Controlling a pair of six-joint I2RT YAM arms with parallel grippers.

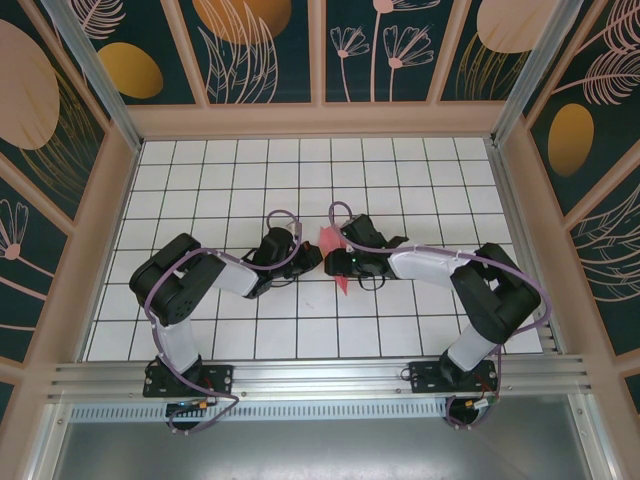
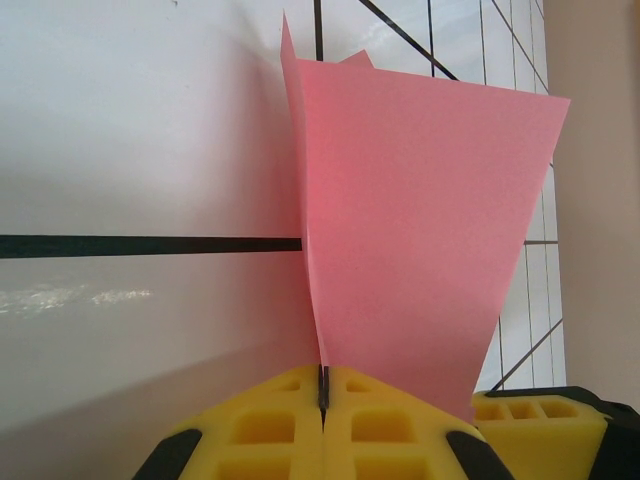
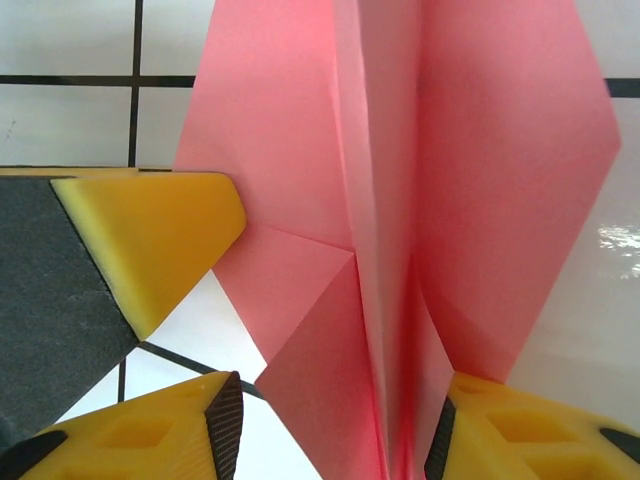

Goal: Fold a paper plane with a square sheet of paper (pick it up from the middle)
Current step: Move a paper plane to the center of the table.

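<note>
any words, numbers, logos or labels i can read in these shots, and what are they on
None can be read in these pictures.
folded pink paper: plain, no print.
white grid tiles: black lines only, no writing.
wall panels: leaf and flower art, no words.
arm bases: any label there is too small to tell.

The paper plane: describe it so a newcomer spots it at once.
On the white grid table, look mid-table where the two arms meet. The paper plane is there, its edge pinched in the left pincer. Nothing else on the tiles is salmon-pink.
</note>
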